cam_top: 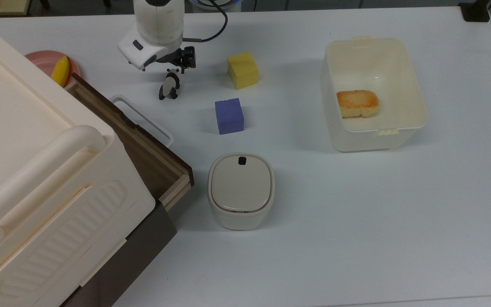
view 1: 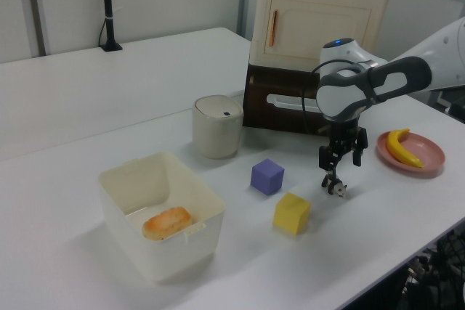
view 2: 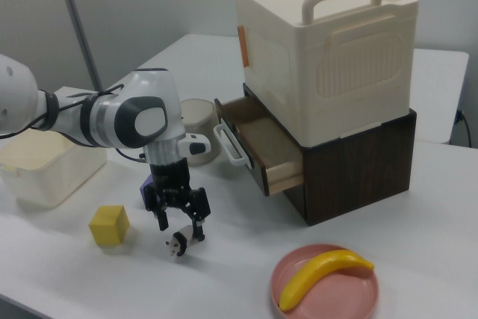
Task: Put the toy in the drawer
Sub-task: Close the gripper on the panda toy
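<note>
Both jaws spread, astride the toy [cam_top: 168, 87].

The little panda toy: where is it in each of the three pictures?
Top view: panda toy upper left of centre, on the table just below the gripper.
Left view: panda toy right of centre, under the gripper.
Right view: panda toy low, left of centre.
Shared landmark: the yellow cube beside it.

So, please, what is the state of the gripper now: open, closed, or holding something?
Gripper: open, fingers either side of the toy, not holding it.
</note>
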Tool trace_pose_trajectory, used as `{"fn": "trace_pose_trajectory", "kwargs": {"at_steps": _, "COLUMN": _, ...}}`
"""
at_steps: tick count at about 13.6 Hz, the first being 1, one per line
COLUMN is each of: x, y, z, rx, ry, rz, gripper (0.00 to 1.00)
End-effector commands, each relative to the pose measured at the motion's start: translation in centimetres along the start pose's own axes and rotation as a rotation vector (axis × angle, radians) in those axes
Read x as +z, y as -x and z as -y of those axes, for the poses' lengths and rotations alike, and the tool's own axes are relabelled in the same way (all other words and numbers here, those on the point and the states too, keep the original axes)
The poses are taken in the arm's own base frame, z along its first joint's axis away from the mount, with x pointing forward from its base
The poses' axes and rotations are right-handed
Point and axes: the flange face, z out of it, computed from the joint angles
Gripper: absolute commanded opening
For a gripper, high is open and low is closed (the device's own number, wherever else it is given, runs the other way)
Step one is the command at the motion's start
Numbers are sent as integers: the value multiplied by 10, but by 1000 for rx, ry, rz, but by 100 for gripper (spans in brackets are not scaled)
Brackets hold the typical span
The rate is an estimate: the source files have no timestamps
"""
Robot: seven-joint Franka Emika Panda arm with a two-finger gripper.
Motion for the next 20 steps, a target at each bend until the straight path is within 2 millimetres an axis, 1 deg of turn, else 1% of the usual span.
{"fn": "trace_pose_trajectory", "kwargs": {"at_steps": 1, "x": 20, "y": -7, "z": -10, "rx": -31, "ry": 25, "rz": 11, "gripper": 100}}
{"fn": "trace_pose_trajectory", "kwargs": {"at_steps": 3, "x": 24, "y": -7, "z": -13, "rx": -36, "ry": 32, "rz": 19, "gripper": 100}}
{"fn": "trace_pose_trajectory", "kwargs": {"at_steps": 4, "x": 24, "y": -7, "z": -13, "rx": -40, "ry": 33, "rz": 19, "gripper": 97}}
{"fn": "trace_pose_trajectory", "kwargs": {"at_steps": 5, "x": 24, "y": -7, "z": -13, "rx": -51, "ry": 33, "rz": 19, "gripper": 90}}
{"fn": "trace_pose_trajectory", "kwargs": {"at_steps": 6, "x": 23, "y": -8, "z": -13, "rx": -65, "ry": 33, "rz": 19, "gripper": 86}}
{"fn": "trace_pose_trajectory", "kwargs": {"at_steps": 7, "x": 23, "y": -8, "z": -13, "rx": -75, "ry": 33, "rz": 19, "gripper": 86}}
{"fn": "trace_pose_trajectory", "kwargs": {"at_steps": 8, "x": 21, "y": -8, "z": -14, "rx": -84, "ry": 34, "rz": 18, "gripper": 81}}
{"fn": "trace_pose_trajectory", "kwargs": {"at_steps": 10, "x": 9, "y": -11, "z": -16, "rx": -158, "ry": 40, "rz": -8, "gripper": 81}}
{"fn": "trace_pose_trajectory", "kwargs": {"at_steps": 11, "x": -3, "y": -16, "z": -17, "rx": -179, "ry": 46, "rz": -33, "gripper": 82}}
{"fn": "trace_pose_trajectory", "kwargs": {"at_steps": 13, "x": -11, "y": -21, "z": -12, "rx": -223, "ry": 54, "rz": -75, "gripper": 86}}
{"fn": "trace_pose_trajectory", "kwargs": {"at_steps": 16, "x": -11, "y": -24, "z": -7, "rx": -303, "ry": 59, "rz": -85, "gripper": 86}}
{"fn": "trace_pose_trajectory", "kwargs": {"at_steps": 18, "x": -11, "y": -23, "z": -6, "rx": -306, "ry": 60, "rz": -85, "gripper": 86}}
{"fn": "trace_pose_trajectory", "kwargs": {"at_steps": 19, "x": -10, "y": -23, "z": -3, "rx": -306, "ry": 60, "rz": -83, "gripper": 87}}
{"fn": "trace_pose_trajectory", "kwargs": {"at_steps": 20, "x": -10, "y": -23, "z": 5, "rx": -316, "ry": 61, "rz": -80, "gripper": 87}}
